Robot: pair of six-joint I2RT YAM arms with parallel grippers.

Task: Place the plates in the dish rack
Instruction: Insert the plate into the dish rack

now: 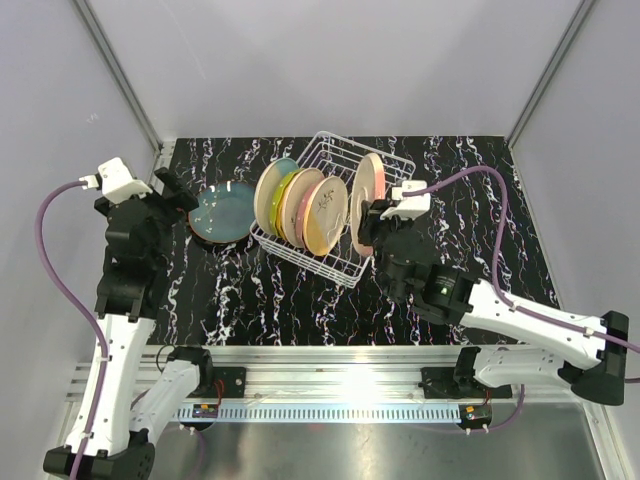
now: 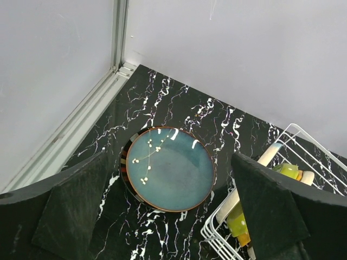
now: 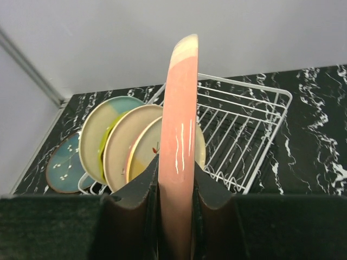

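The white wire dish rack [image 1: 385,165] stands mid-table with several plates upright in its left end: a cream-blue one [image 1: 268,192], a yellow-green one [image 1: 283,192], a pink-rimmed one [image 1: 298,203] and a peach one [image 1: 325,215]. My right gripper [image 1: 366,222] is shut on the edge of an orange plate [image 1: 368,190], held upright over the rack; it shows edge-on in the right wrist view [image 3: 179,135]. A teal plate [image 1: 221,211] lies flat on darker plates left of the rack, also in the left wrist view [image 2: 169,167]. My left gripper [image 1: 178,192] is open above it, empty.
The rack's right half [image 3: 241,141] has bare tines. Grey walls close the table at the back and sides, with an aluminium rail [image 2: 81,119] along the left edge. The black marble table [image 1: 470,200] lies right of the rack.
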